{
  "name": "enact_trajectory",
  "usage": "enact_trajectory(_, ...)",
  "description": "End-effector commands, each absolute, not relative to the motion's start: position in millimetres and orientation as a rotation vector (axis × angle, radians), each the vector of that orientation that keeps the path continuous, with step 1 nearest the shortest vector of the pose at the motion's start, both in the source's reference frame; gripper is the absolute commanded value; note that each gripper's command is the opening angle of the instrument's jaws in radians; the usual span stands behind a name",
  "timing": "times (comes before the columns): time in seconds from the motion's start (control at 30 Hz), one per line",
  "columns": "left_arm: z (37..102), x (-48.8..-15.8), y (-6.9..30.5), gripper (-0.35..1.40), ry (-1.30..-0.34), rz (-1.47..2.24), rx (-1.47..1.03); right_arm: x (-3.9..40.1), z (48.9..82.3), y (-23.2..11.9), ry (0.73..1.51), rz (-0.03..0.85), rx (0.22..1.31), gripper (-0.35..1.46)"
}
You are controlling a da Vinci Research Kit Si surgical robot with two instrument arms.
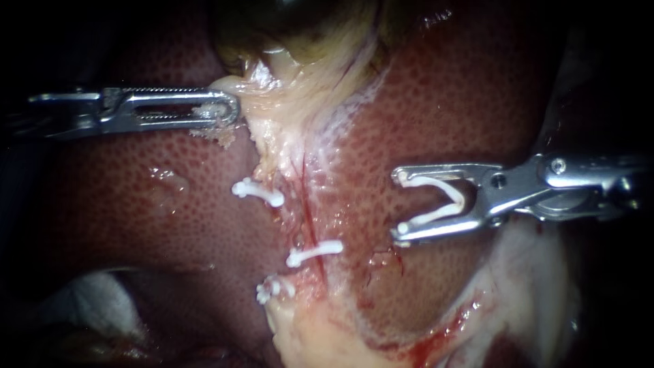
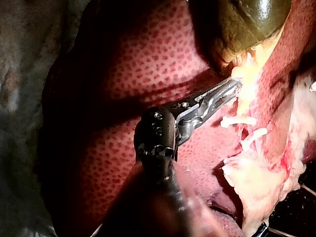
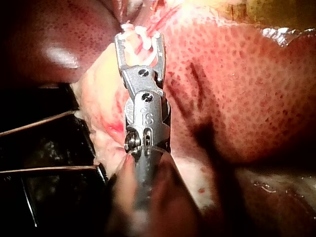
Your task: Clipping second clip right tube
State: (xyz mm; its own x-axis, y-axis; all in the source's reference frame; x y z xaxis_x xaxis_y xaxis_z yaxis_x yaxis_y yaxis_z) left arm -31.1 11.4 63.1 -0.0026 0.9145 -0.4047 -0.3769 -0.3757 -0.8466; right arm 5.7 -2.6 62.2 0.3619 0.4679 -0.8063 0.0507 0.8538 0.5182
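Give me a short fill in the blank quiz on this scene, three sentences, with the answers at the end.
The right instrument holds an open white clip in its jaws, over the dark red ____. The left instrument grips pale tissue beside the dark green ____. ____ closed clips already sit on the central strip of tissue.
Missing words: liver; gallbladder; four.

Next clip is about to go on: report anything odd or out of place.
Little stands out: tissue crumbs cling under the left instrument, which grips pale tissue, and blood smears the liver edge below the right instrument, whose clip is open.
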Motion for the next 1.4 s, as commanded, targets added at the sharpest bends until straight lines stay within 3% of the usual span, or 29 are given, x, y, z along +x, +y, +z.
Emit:
enact_trajectory(0.03,63.0,-31.2,11.4,-0.35,-0.642,1.593,-1.230,6.1,62.8,-3.0,1.183,0.292,0.521,0.49)
enact_trajectory(0.43,62.1,-31.6,10.9,-0.35,-0.636,1.602,-1.235,12.0,74.2,-6.9,1.056,0.355,0.620,0.49)
enact_trajectory(0.63,61.9,-31.8,10.7,-0.35,-0.637,1.602,-1.235,14.6,77.9,-8.1,1.035,0.385,0.670,0.49)
enact_trajectory(0.9,61.8,-32.1,10.6,-0.35,-0.641,1.603,-1.236,16.5,78.5,-8.4,1.020,0.406,0.726,0.49)
enact_trajectory(1.1,61.7,-32.3,10.5,-0.35,-0.642,1.603,-1.237,17.2,78.3,-8.7,1.057,0.407,0.826,0.46)
enact_trajectory(1.4,61.8,-32.4,10.4,-0.35,-0.642,1.604,-1.237,17.7,78.4,-8.6,1.074,0.440,0.862,0.40)
